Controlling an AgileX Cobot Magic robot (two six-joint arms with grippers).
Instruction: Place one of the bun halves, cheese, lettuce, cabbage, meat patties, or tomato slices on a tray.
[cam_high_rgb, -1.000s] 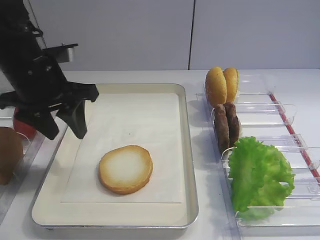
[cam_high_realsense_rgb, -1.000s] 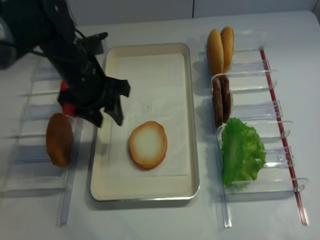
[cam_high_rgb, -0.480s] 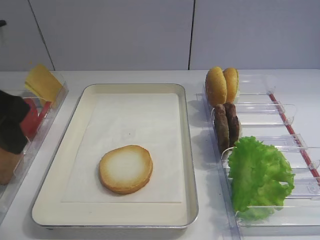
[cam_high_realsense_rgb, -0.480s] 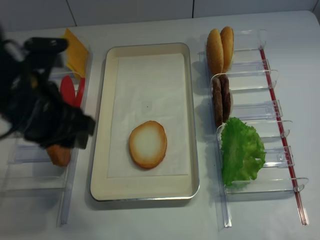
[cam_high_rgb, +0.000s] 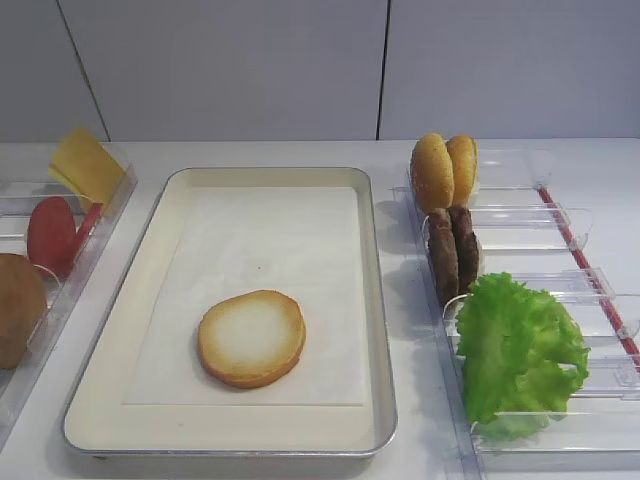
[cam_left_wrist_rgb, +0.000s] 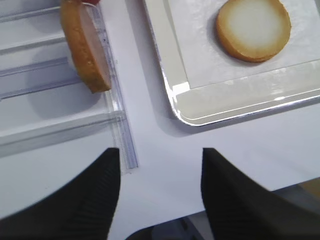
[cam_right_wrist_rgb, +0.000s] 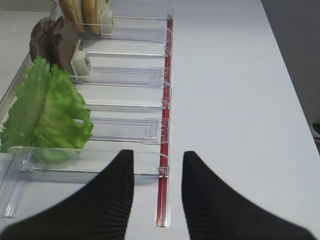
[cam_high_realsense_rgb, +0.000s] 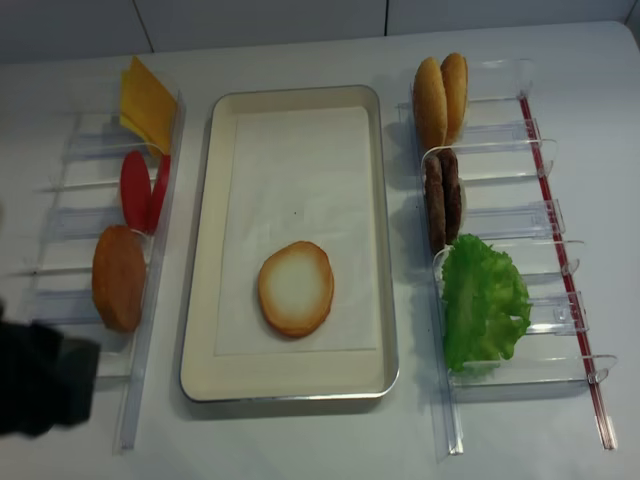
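Bun half (cam_high_rgb: 251, 338) is lying cut face up on the white paper liner of the tray (cam_high_rgb: 373, 300), toward the near end, pale centre and toasted rim showing; it is sitting in the same spot as a second ago. Nothing is touching it.

Left pincer (cam_left_wrist_rgb: 160, 192) is now hanging off the tray's near left corner, over bare worktop (cam_left_wrist_rgb: 165, 150), its two dark fingers (cam_left_wrist_rgb: 102, 195) standing apart with nothing between them. A second ago this arm was looming over the tray's left rim, blocking the left bins; half a second ago it was sliding back over those bins; now only a dark blur of it is showing at the lower left edge of the realsense view.

With the arm gone, the left clear bins (cam_high_realsense_rgb: 95, 215) are showing in full: cheese (cam_high_realsense_rgb: 146, 102) leaning at the far end, tomato slices (cam_high_realsense_rgb: 140, 190) standing on edge next, then a darker brown bun (cam_high_realsense_rgb: 118, 277) nearest.

On the right, unchanged: two orange-golden buns (cam_high_rgb: 443, 170) standing on edge at the far end of the right bins (cam_high_rgb: 530, 290), meat patties (cam_high_rgb: 453, 250) upright behind them toward the camera, lettuce (cam_high_rgb: 520, 350) frilling out of the nearer compartments.

Right pincer (cam_right_wrist_rgb: 157, 192) is hovering off the near end of the right bins, fingers spread, empty, lettuce just to its left in the wrist view
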